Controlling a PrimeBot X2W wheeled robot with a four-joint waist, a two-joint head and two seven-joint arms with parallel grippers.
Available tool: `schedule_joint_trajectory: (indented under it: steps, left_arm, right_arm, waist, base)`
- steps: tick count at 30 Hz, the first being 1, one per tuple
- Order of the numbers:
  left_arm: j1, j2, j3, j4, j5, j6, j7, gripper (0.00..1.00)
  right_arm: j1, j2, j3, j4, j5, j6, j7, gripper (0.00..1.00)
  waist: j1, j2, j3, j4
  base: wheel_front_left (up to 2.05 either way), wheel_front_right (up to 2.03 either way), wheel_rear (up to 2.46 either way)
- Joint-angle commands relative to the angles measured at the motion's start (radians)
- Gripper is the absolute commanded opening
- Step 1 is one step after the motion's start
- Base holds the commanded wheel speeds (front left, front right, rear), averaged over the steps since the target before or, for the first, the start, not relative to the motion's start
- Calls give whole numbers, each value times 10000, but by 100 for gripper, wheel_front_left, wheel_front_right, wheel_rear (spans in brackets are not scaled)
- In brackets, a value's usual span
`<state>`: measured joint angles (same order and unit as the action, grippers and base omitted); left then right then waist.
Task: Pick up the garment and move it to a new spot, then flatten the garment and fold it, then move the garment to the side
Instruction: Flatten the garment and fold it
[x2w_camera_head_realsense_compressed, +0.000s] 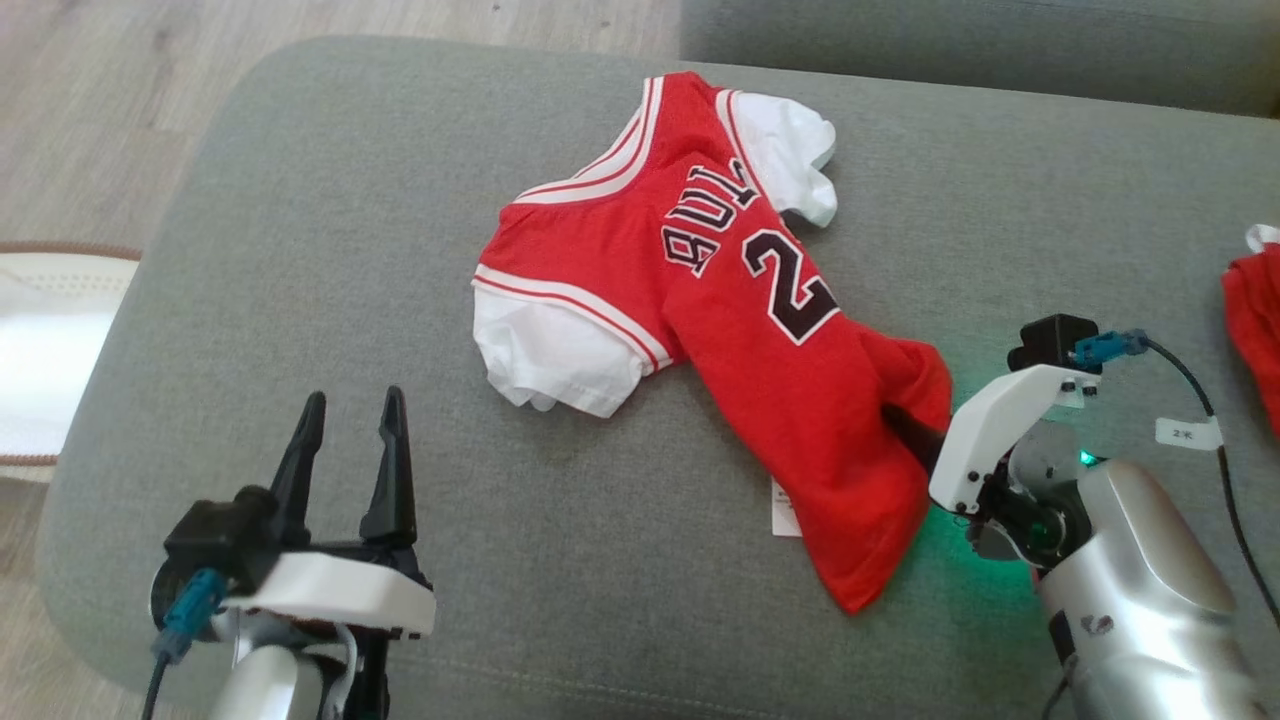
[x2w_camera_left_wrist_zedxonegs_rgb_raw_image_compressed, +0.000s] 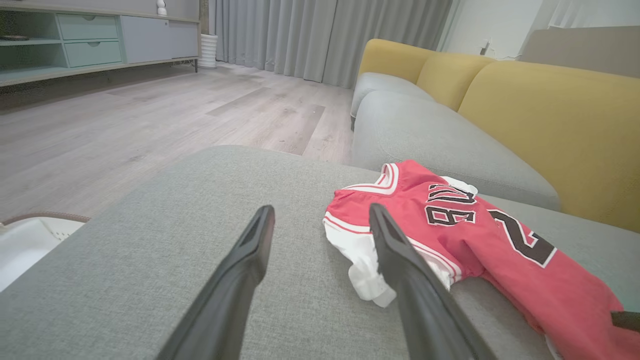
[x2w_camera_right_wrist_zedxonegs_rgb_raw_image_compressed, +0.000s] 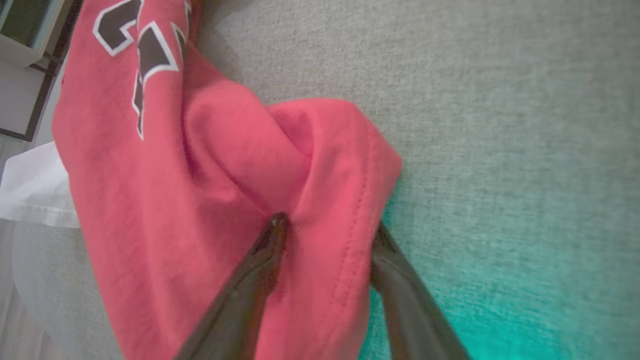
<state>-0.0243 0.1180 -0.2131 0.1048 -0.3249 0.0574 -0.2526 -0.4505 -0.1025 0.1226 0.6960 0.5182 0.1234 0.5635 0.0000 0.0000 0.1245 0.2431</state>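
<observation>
1. The right gripper has its two long dark fingers standing apart, astride a soft fold at the hem of the garment. One tip digs into the red cloth and the other sits at the stitched edge, with a band of fabric between them.
2. In the head view this gripper is at the lower right, one dark fingertip pressing into the red cloth near the bunched hem. Its white shell and silver forearm catch a green glow that also tints the cushion.
3. The left gripper is at the lower left, its jaws wide open and holding nothing. Its tapered black fingers point up the frame, short of the garment's white sleeve.
4. The garment is a small red jersey of fine mesh knit with white short sleeves, white-striped trim and black lettering outlined in white. It lies slantwise across the centre of the frame, wrinkled toward the hem, with a white label showing at its lower edge.
5. It rests on a rounded grey cushion of coarse woven fabric.
6. At the right edge lies another red cloth piece.
7. At the left edge is a white container with a brown rim, on a pale wood-plank floor.
8. In the left wrist view, mustard-yellow sofa backs stand at the upper right.
</observation>
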Motion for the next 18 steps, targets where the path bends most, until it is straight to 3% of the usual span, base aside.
schedule_joint_trajectory:
  steps: [1,2,11,18]
  left_arm:
    - [-365,9,386,-234,101,-67,-91,100]
    - [-359,-33,420,-198,151,-112,-91,100]
    - [-383,-299,693,-73,516,-439,-91,100]
    - [-658,-486,602,-113,723,-701,-91,100]
  right_arm:
    - [65,204,276,1,29,73,72,18]
    - [73,217,291,-15,72,73,58,0]
    - [-267,-150,268,-587,62,73,-1095,0]
    - [-1748,-1441,-455,-531,-263,73,-1215,0]
  waist:
    - [0,0,20,22]
    - [0,0,23,28]
    - [0,0,108,-170]
    - [0,0,839,-17]
  base:
    - [0,0,0]
    - [0,0,0]
    - [0,0,0]
    - [0,0,0]
